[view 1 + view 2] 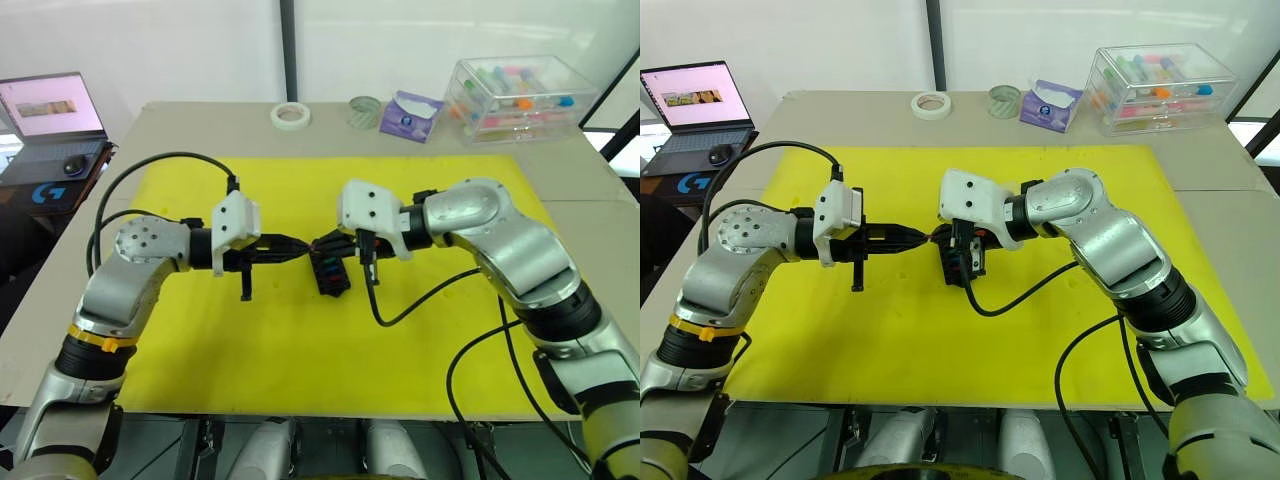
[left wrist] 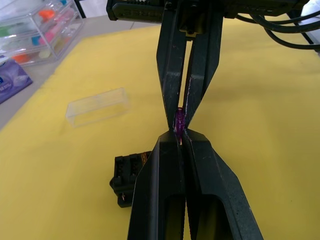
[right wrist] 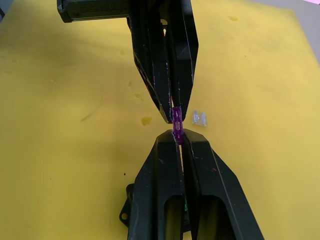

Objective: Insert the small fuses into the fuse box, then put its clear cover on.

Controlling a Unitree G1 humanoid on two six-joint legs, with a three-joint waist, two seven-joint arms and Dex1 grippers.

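A small purple fuse hangs above the yellow mat, pinched from both ends. My left gripper is shut on one end. My right gripper meets it tip to tip and is shut on the other end. Just below them the black fuse box lies on the mat with several coloured fuses in its slots. The clear cover rests on the mat a little beyond the box. A pale grey fuse lies loose on the mat.
The yellow mat covers most of the table. Along the back edge sit a tape roll, a clear roll, a purple tissue pack and a large clear box of coloured tubes. A laptop stands at far left.
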